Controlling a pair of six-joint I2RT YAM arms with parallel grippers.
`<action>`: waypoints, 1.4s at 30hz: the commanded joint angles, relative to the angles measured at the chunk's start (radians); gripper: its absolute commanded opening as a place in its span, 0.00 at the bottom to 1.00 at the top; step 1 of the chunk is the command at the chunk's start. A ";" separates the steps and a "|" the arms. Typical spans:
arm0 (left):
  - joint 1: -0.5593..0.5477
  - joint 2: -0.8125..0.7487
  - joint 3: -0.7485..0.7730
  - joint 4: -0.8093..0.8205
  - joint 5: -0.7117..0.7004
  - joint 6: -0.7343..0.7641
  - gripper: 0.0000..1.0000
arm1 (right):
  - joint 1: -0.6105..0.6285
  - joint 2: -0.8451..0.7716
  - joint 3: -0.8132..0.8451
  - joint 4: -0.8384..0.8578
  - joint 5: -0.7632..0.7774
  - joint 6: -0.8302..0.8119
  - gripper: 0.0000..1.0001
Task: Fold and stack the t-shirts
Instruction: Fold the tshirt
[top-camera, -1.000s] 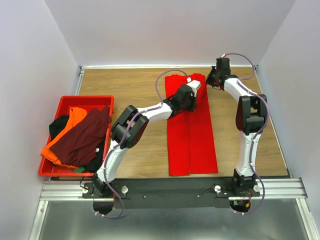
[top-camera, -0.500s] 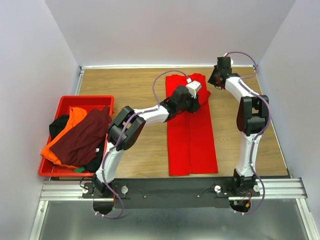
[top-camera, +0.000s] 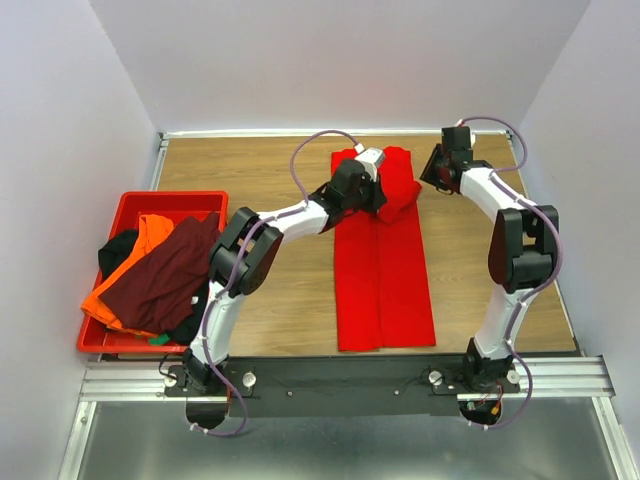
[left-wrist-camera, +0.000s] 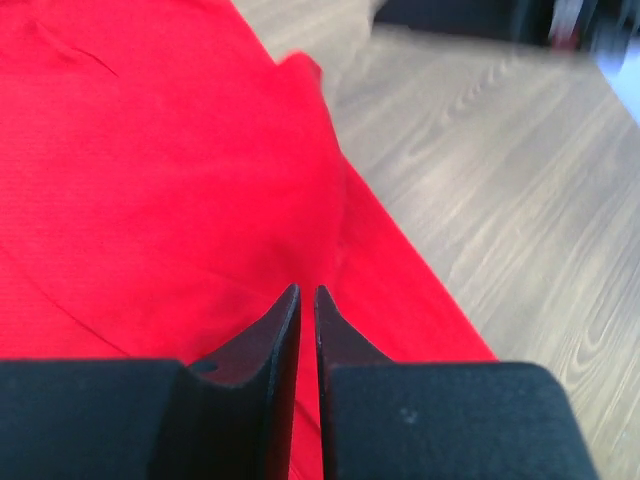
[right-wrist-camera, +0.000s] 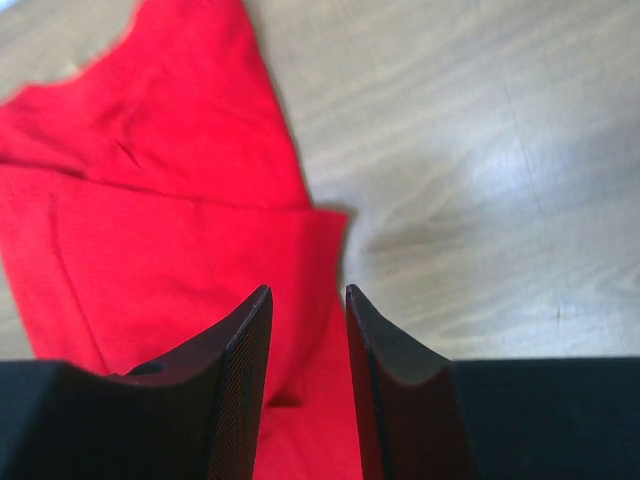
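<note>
Bright, even light; soft wrist-view blur

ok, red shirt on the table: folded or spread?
Partly folded. The red shirt lies as a long narrow strip, both sides turned in to a centre line; far end bunched.

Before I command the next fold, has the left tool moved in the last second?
Yes. The left tool has shifted left, toward the crate side, and a little nearer the table's far edge.
</note>
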 joint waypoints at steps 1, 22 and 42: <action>-0.001 0.004 0.046 -0.040 -0.035 -0.025 0.17 | 0.001 0.009 -0.032 0.013 -0.022 0.009 0.43; 0.052 0.022 0.095 -0.189 -0.076 -0.084 0.17 | -0.034 0.257 0.120 0.082 -0.088 0.049 0.44; 0.080 0.072 0.114 -0.204 -0.082 -0.085 0.17 | 0.016 0.063 0.142 0.047 -0.112 0.034 0.00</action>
